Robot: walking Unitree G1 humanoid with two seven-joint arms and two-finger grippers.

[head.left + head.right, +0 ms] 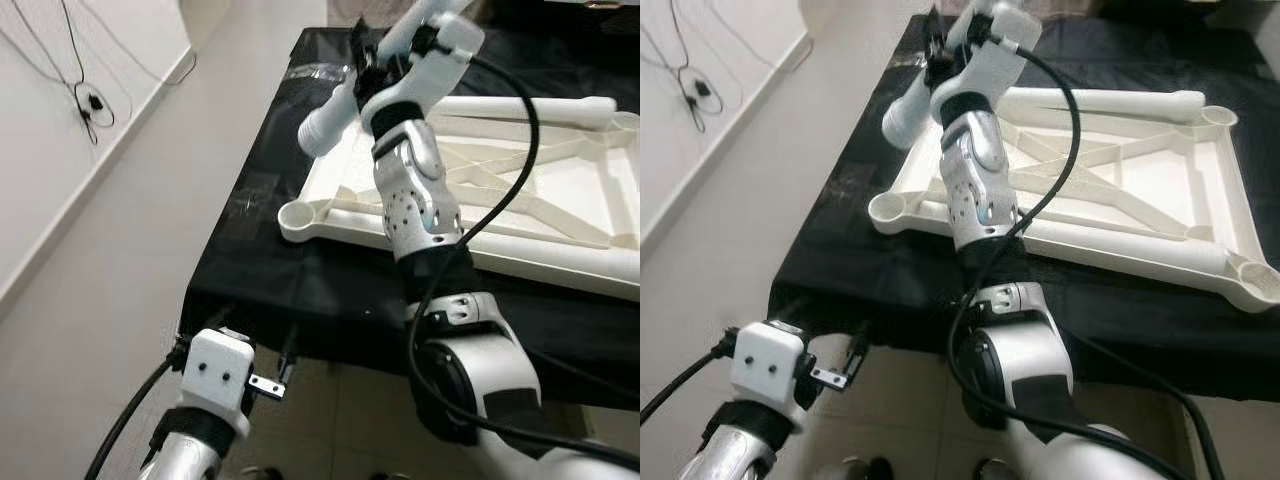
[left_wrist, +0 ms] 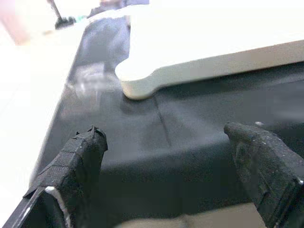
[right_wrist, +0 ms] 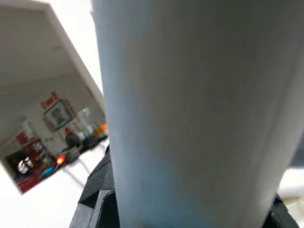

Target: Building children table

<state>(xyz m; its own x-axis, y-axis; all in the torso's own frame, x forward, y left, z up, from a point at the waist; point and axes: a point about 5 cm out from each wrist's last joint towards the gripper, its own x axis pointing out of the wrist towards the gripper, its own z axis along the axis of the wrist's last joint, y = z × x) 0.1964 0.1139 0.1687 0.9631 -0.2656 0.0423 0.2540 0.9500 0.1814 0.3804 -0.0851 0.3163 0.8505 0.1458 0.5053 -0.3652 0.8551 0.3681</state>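
A white plastic tabletop point(image 1: 560, 262) lies upside down on a black-covered surface point(image 1: 300, 290), with an empty round socket point(image 1: 297, 215) at its near left corner. A white leg tube point(image 1: 530, 108) lies along its far side. My right gripper point(image 1: 368, 55) is shut on another white leg point(image 1: 325, 122), holding it tilted in the air above the tabletop's left end. That leg point(image 3: 190, 109) is very close in the right wrist view. My left gripper point(image 1: 258, 335) hangs low at the front edge of the surface. It is open, and its black fingers point(image 2: 80, 156) are empty.
Pale floor point(image 1: 150, 220) runs along the left of the black surface. A white wall with dangling black cables point(image 1: 90, 100) stands further left. The black cloth drops off at its front edge point(image 1: 330, 355), with tiled floor below.
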